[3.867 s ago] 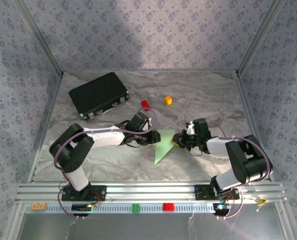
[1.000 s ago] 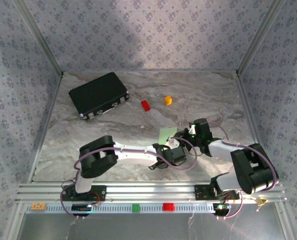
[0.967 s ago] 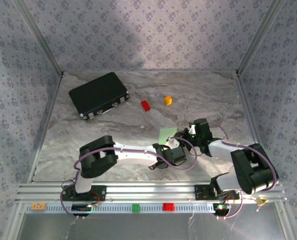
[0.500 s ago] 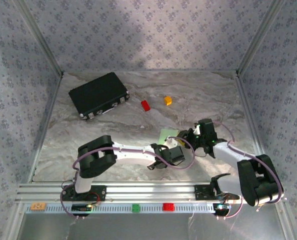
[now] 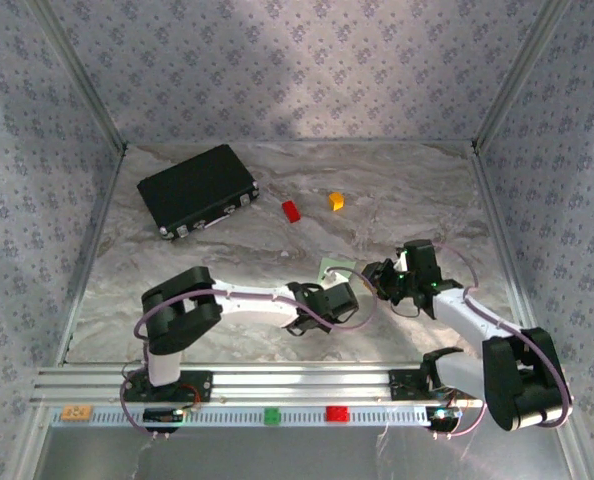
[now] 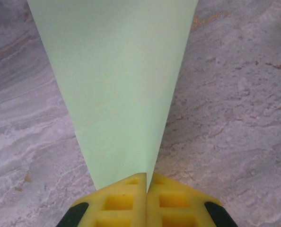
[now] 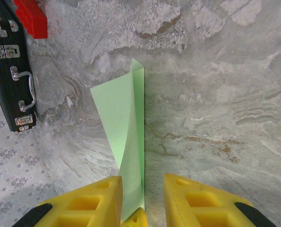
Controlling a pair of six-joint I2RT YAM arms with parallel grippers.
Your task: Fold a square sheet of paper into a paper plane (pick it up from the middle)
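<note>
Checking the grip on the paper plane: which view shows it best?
Left wrist: the paper plane is large and sharp, its narrow end pinched in the shut left gripper. Right wrist shows it smaller, one flap curling up; top external shows a sliver between the arms.

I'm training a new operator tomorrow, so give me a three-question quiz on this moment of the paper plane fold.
1. True or false: the left gripper is shut on the narrow end of the paper plane.
2. Pick one. The right gripper has its jaws: A) pressed together and empty; B) apart, with nothing between them; C) clamped on a block.
3. Short answer: which lies nearer the black case, the red block or the orange block?
Key: 1 true; 2 B; 3 the red block.
</note>
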